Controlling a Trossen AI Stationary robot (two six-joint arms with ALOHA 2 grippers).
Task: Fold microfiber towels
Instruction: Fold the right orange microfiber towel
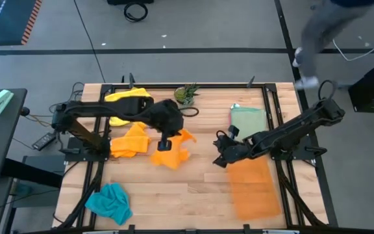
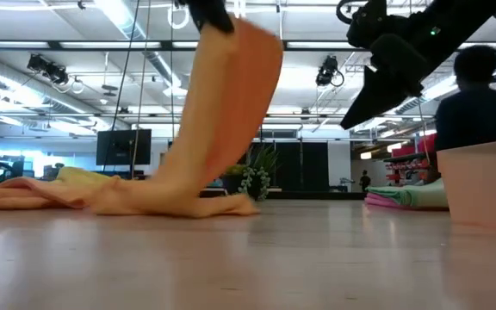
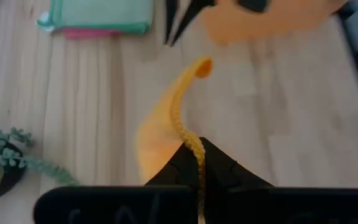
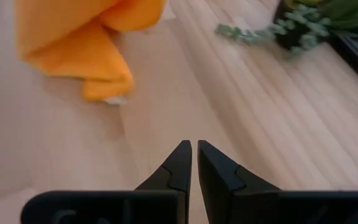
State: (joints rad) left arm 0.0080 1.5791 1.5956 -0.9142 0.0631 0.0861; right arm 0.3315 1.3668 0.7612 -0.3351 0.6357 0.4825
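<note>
My left gripper [image 1: 164, 144] is shut on an orange microfiber towel [image 1: 172, 155] near the table's middle, and holds it up. The towel also shows in the low view [image 2: 231, 112], hanging from the gripper to the table. A second orange towel [image 1: 130, 141] lies crumpled to its left. A yellow towel [image 1: 127, 103] lies at the far left and a teal one [image 1: 109, 201] at the near left. My right gripper [image 1: 219, 160] is shut and empty, right of the held towel and above the bare wood [image 4: 191, 155]. My left gripper pinches the orange towel's edge [image 3: 194, 148] between its two fingers, coming from above and pointing down. The cloth hangs below the fingers in a slack sheet. Its lower end [image 2: 188, 202] lies bunched on the table.
A folded stack of pale green and pink towels [image 1: 249, 120] lies at the far right. A translucent orange mat [image 1: 255, 185] lies at the near right. A small green plant [image 1: 187, 95] stands at the far edge. A person [image 2: 480, 95] is beyond the table's far right corner.
</note>
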